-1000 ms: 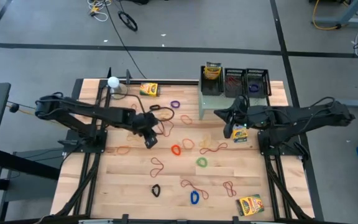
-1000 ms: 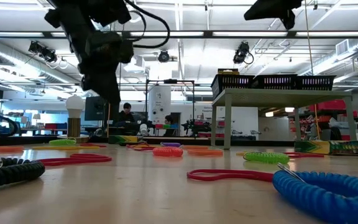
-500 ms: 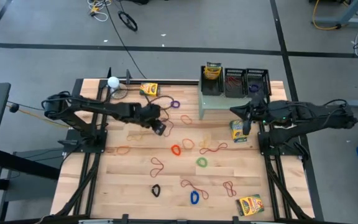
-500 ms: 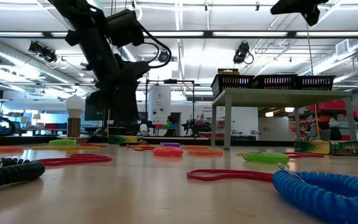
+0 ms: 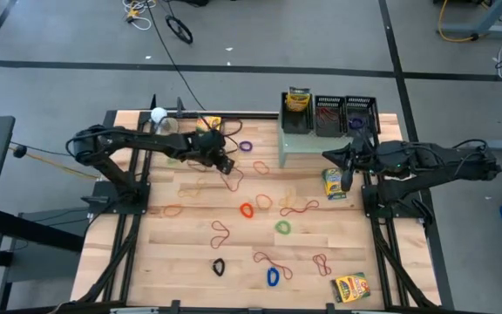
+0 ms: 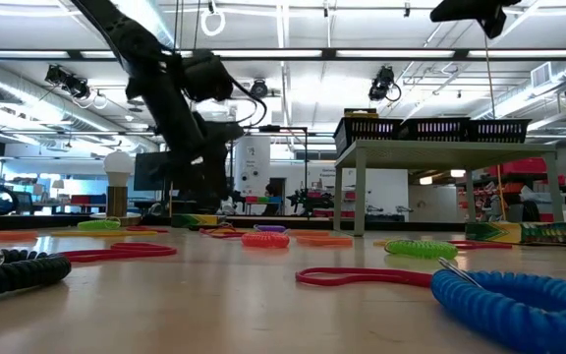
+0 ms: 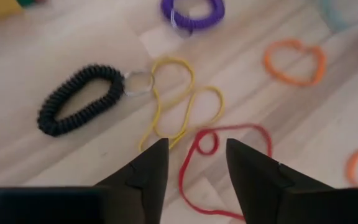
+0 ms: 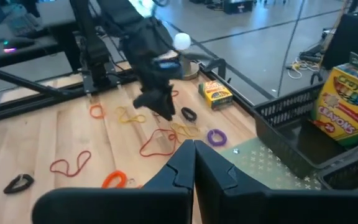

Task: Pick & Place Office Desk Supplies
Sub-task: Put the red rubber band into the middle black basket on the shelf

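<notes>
My left gripper [image 5: 227, 164] [image 7: 194, 155] hangs open, slanting down over the far middle of the table. Below its fingertips lie a red rubber band [image 7: 222, 149] and a yellow one [image 7: 179, 93], with a black coil band [image 7: 79, 99] beside them; it touches none. My right gripper [image 5: 329, 157] [image 8: 194, 155] is shut, holds nothing and is raised in front of the shelf. A crayon box [image 5: 335, 184] lies on the table below the right arm. Another crayon box [image 5: 297, 100] stands in a black mesh tray.
Many loose bands lie across the table, among them a purple coil [image 5: 246, 145] and an orange band [image 7: 294, 59]. Crayon boxes lie at the far left [image 5: 209, 125] and near right [image 5: 349, 287]. The pale green shelf [image 5: 308, 144] carries mesh trays [image 5: 362, 113]. A white ball [image 5: 159, 114] stands far left.
My left gripper has swung toward the table's far edge and a little to the right, sinking toward the black, yellow and red bands. My right gripper has moved a little to the right, high above the table, then kept still; the crayon box stays on the table.
</notes>
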